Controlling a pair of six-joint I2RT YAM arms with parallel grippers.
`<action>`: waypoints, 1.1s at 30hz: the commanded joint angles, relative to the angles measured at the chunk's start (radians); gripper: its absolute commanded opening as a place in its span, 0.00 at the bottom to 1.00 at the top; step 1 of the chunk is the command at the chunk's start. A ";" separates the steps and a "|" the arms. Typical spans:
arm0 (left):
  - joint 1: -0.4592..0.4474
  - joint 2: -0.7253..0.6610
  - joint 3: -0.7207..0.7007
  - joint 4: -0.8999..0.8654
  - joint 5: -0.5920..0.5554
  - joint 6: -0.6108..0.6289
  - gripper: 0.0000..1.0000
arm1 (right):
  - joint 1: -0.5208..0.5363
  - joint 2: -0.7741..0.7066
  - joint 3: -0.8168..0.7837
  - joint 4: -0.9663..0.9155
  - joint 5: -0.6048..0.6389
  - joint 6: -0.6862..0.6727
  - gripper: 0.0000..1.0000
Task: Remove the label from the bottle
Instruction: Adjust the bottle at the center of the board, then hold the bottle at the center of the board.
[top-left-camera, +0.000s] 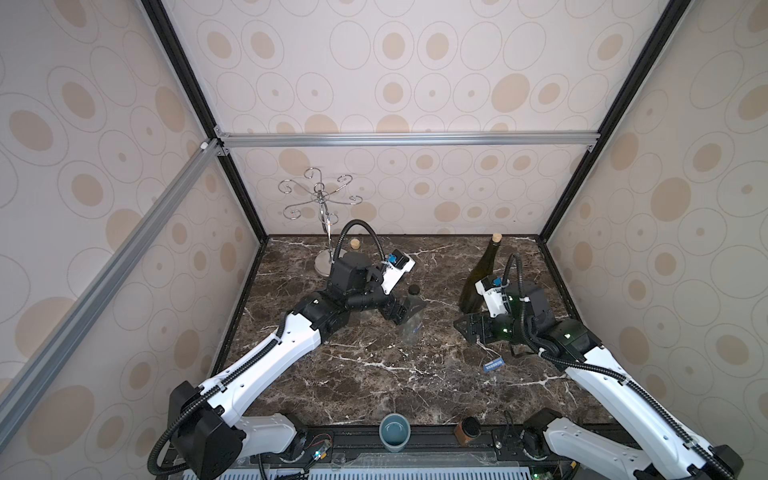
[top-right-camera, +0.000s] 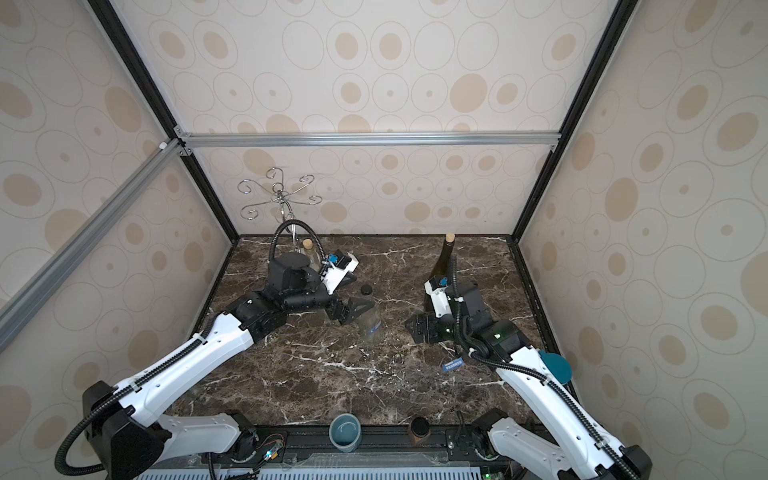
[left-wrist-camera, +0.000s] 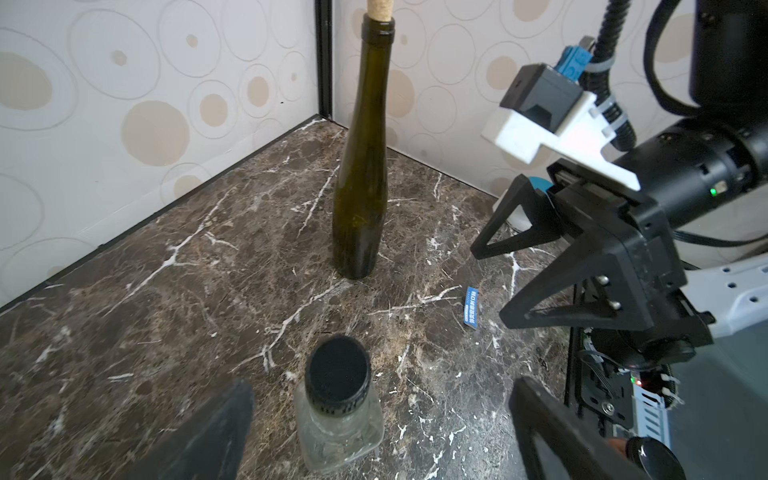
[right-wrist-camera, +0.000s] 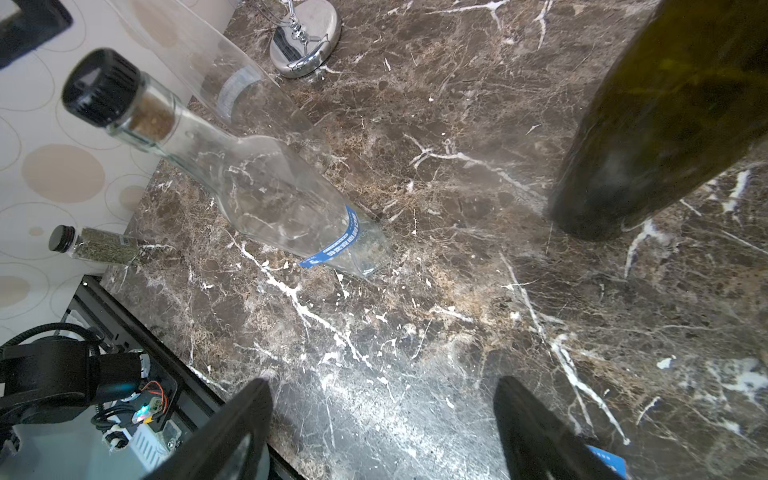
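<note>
A clear glass bottle (top-left-camera: 412, 320) (top-right-camera: 370, 322) with a black cap stands upright mid-table. Near its base a blue label band (right-wrist-camera: 347, 235) is stuck to the glass. A loose blue label strip (top-left-camera: 493, 364) (left-wrist-camera: 471, 306) lies flat on the marble in front of the right arm. My left gripper (top-left-camera: 409, 309) (left-wrist-camera: 382, 386) is open, its fingers still short of the bottle's neck (left-wrist-camera: 338, 415). Right of the bottle, my right gripper (top-left-camera: 463, 326) (right-wrist-camera: 382, 384) hangs open and empty, well above bare marble.
A corked green wine bottle (top-left-camera: 482, 274) stands close behind the right gripper. A chrome glass rack (top-left-camera: 322, 199) and a corked clear bottle (top-right-camera: 309, 249) stand at the back left. A teal cup (top-left-camera: 395, 430) and a small black-lidded jar (top-left-camera: 468, 428) sit at the front edge.
</note>
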 joint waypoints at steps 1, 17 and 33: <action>0.016 0.044 0.014 0.030 0.116 0.071 0.94 | -0.003 0.012 0.016 -0.008 -0.018 -0.011 0.87; 0.053 0.158 0.043 0.090 0.140 0.091 0.73 | -0.003 0.048 0.009 0.020 -0.020 -0.016 0.87; 0.055 0.146 0.042 0.138 0.136 0.039 0.27 | -0.003 0.087 0.019 0.030 -0.025 -0.008 0.81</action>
